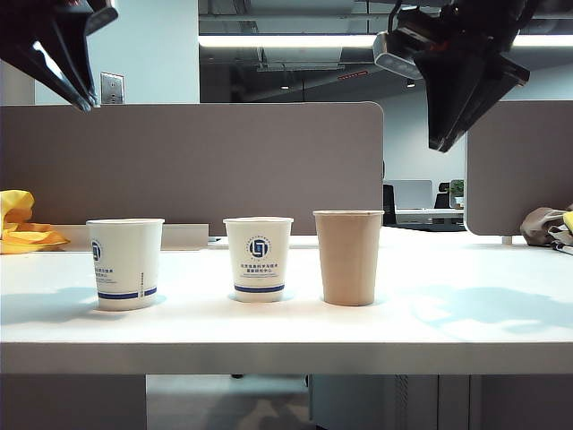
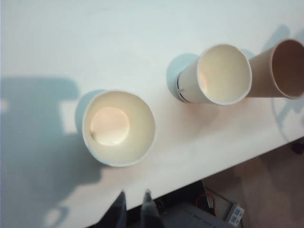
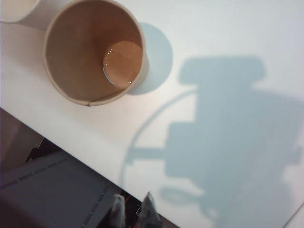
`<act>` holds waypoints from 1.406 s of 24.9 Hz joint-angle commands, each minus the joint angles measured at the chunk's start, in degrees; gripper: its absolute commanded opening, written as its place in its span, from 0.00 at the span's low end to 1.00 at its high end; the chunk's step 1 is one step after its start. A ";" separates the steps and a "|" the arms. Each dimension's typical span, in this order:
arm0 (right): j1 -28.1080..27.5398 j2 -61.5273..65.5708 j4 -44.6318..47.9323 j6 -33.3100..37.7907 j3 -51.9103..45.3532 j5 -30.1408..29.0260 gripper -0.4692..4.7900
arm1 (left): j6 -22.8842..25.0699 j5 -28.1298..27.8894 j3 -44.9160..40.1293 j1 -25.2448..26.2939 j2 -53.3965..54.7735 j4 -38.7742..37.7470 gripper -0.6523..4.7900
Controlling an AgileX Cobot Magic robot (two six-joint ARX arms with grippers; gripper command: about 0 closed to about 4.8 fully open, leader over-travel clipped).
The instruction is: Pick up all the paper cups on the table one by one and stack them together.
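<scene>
**Three cups stand apart, both claws high above them**

The left claw (image 1: 87, 100) hangs well above the left white logo cup (image 1: 125, 263), its tips nearly together with a narrow gap and nothing between them. The right claw (image 1: 441, 143) hovers high over the counter (image 1: 466, 313), above and to the outside of the brown cup (image 1: 348, 257); its fingers too sit close, slightly parted, empty.

Between the two claws, below them, stands the middle white logo cup (image 1: 258, 258), near the brown one but not touching it.

Risks, as I judge them: with the jaws this narrow, a descent onto a rim would crush or tip a light cup; they need widening first. The middle and brown cups stand close, so a finger could nudge the neighbour.

All three cups look empty.
</scene>
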 commanded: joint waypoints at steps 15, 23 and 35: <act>0.07 5.81 7.72 -0.20 2.38 -3.69 0.32 | -1.11 0.79 7.19 0.02 8.24 9.92 0.21; 0.28 5.81 3.89 1.42 4.04 -5.09 0.33 | -0.85 0.55 7.15 0.02 8.24 -2.05 0.22; 0.92 6.91 5.16 2.40 4.04 -6.56 0.33 | 0.68 0.04 7.17 0.02 8.20 -3.41 0.23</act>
